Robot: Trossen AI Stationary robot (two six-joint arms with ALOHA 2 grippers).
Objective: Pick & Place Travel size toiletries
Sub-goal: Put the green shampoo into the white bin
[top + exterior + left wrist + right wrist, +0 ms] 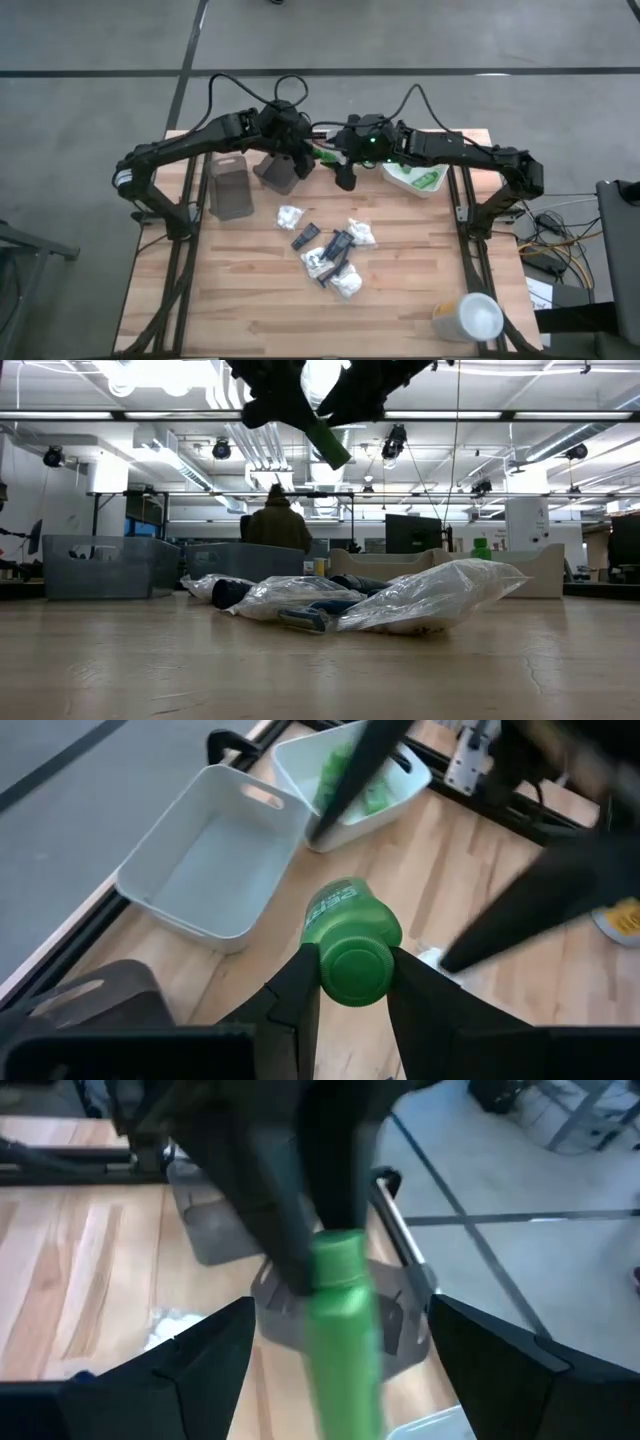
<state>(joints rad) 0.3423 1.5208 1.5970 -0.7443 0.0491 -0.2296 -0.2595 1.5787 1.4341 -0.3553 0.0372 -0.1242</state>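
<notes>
The left gripper (350, 990) pinches a small green bottle (350, 935) in the air above the table's far edge, at twelve o'clock. The right gripper (340, 1355) faces it, fingers spread wide on either side of the bottle without touching. A white tray (418, 178) lies at one o'clock; the remaining toiletries (330, 252) are heaped mid-table.

From above I had even, soft light and faint shadows. At surface level, ceiling strip lights (560, 415) glared and the near surface (320, 670) blurred. Motion smeared the green bottle (345, 1330) in my right wrist view.
</notes>
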